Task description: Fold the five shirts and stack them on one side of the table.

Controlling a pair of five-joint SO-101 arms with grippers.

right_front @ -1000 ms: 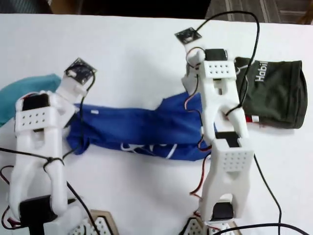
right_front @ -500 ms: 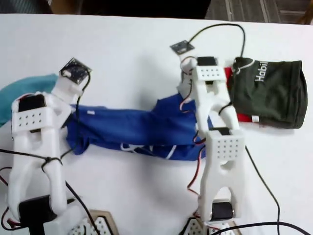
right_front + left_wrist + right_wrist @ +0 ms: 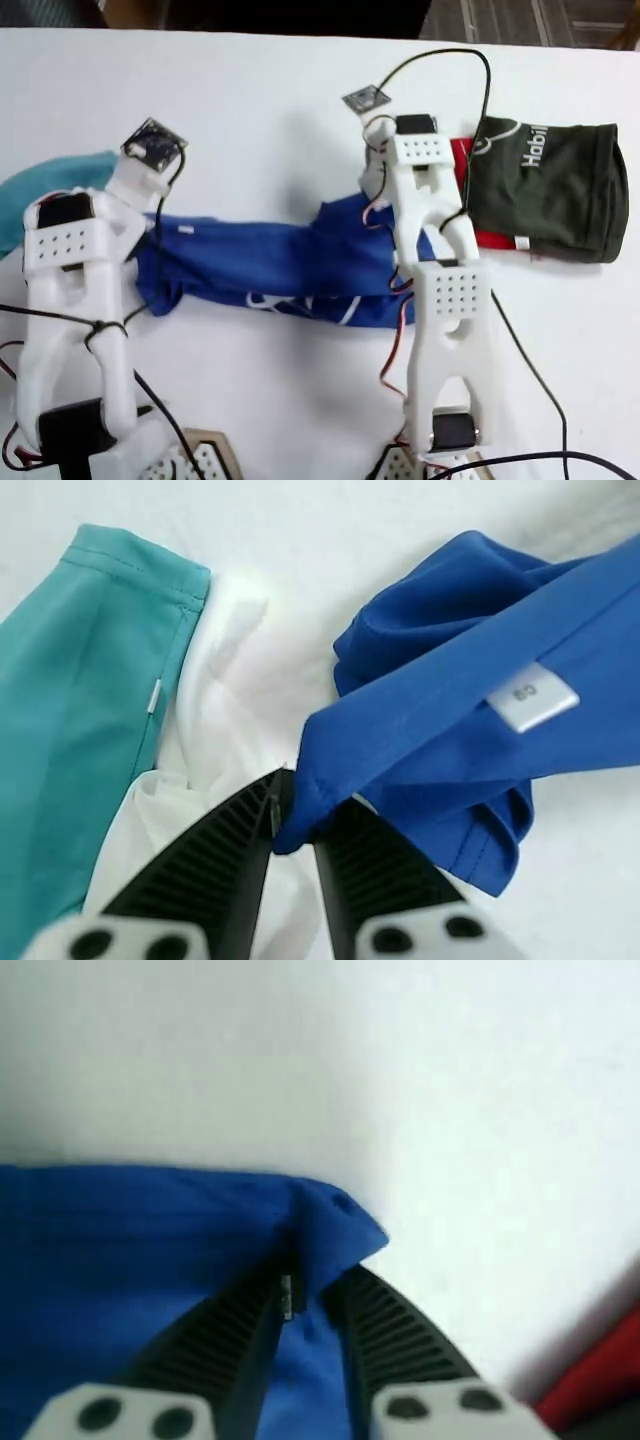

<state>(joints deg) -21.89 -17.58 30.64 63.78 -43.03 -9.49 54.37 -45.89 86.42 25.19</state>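
Blue shirt (image 3: 280,265) lay stretched in a long, rumpled band across the middle of the white table (image 3: 260,110), its cloth smooth, with a small pale tag (image 3: 537,697) sewn near one end. At that end the left gripper (image 3: 300,800) had its ribbed black jaws pinched narrow on a fold of blue hem. At the far end, the right gripper (image 3: 312,1270) was clamped the same way on a blue corner. Near the left gripper lay a teal shirt (image 3: 70,710), flat with a stitched hem, and bunched white cloth (image 3: 215,680) sat between it and the blue. Over on the right side of the table, a dark green shirt (image 3: 555,190) sat folded into a rectangle, with a red shirt (image 3: 462,160) showing at its edge.
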